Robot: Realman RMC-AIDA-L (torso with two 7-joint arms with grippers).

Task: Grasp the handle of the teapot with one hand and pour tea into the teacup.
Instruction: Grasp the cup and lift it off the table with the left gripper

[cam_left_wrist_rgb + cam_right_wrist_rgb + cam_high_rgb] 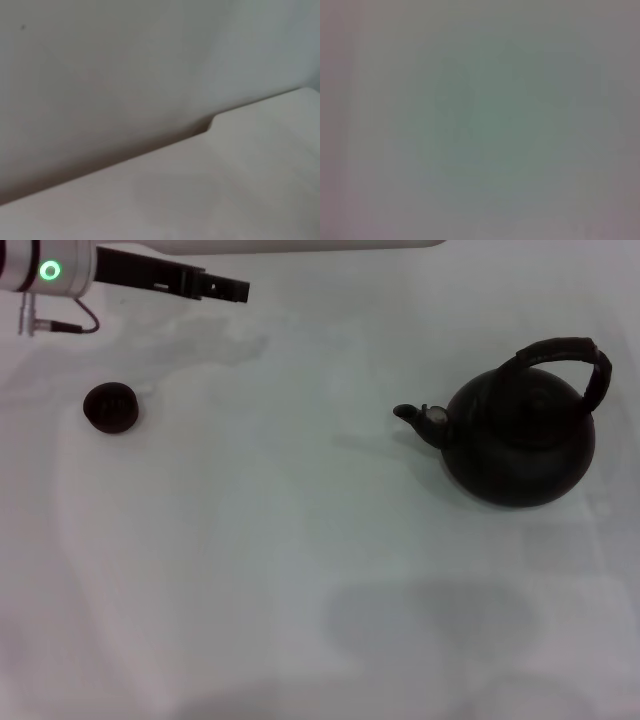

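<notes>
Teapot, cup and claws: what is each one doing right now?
teapot: upright on the table, lid on, spout toward the teacup
handle: raised over the lid, nothing gripping it
teacup: upright, far from the teapot
left claw: at the far left, holding nothing
right claw: out of view

White left arm (60,265), green ring light, grey cable, black pincer (215,286)
</notes>
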